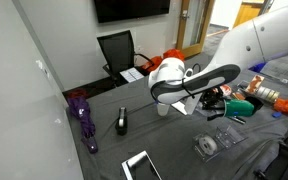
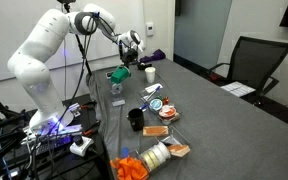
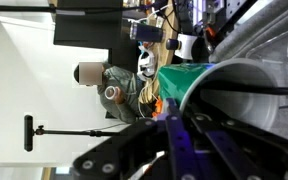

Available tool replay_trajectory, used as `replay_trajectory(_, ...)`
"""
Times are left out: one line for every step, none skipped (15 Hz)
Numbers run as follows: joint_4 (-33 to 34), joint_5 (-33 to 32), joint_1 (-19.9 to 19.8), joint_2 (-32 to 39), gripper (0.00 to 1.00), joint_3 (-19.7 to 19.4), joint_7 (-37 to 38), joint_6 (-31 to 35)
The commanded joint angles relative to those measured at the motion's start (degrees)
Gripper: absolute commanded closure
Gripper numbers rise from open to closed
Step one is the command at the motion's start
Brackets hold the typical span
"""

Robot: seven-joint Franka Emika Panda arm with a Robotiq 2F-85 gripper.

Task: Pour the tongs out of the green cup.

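My gripper (image 2: 123, 63) is shut on the green cup (image 2: 117, 74) and holds it tilted above the table's near-robot end. In an exterior view the gripper (image 1: 227, 99) folds back under the arm, with the teal cup (image 1: 242, 106) at its tip. In the wrist view the green cup (image 3: 187, 79) fills the space between the dark fingers (image 3: 180, 112). I cannot make out the tongs in any view; the cup's mouth and inside show in the wrist view.
A white cup (image 1: 163, 110) (image 2: 150, 73) (image 3: 88, 72) stands near the held cup. A black stapler-like device (image 1: 122, 122) and a purple umbrella (image 1: 82, 116) lie further along the grey table (image 1: 174, 150). Orange items (image 2: 156, 129), a tape roll (image 1: 207, 145) and a black cup (image 2: 136, 118) crowd one end.
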Motion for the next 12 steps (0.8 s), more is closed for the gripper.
replay_trajectory(6.5,0.6,-0.5,5.0,0.99,0.3,-1.8,-8.9)
replay_trajectory(8.0,1.2,-0.7,6.1,0.99,0.3,-1.9,-11.0)
replay_trajectory(9.3,1.6,-0.8,7.0,0.99,0.3,-2.1,-12.8)
replay_trajectory(10.5,1.9,-0.9,7.8,0.99,0.3,-2.3,-14.1)
replay_trajectory(11.5,2.0,-1.1,8.3,0.99,0.4,-2.6,-14.4)
replay_trajectory(12.2,2.3,-1.2,8.4,0.99,0.7,-2.6,-12.9)
replay_trajectory(11.9,2.9,-1.5,7.5,0.99,1.0,-2.0,-9.5)
replay_trajectory(12.0,3.3,-1.7,7.2,0.99,1.2,-1.8,-7.2)
replay_trajectory(11.4,3.1,-1.7,6.4,0.99,1.4,-2.0,-3.9)
replay_trajectory(11.1,3.4,-1.7,5.8,0.99,1.4,-1.7,-1.3)
replay_trajectory(10.6,3.3,-1.7,5.2,0.99,1.5,-2.0,1.6)
replay_trajectory(9.5,3.0,-1.8,4.3,0.99,1.7,-2.0,4.9)
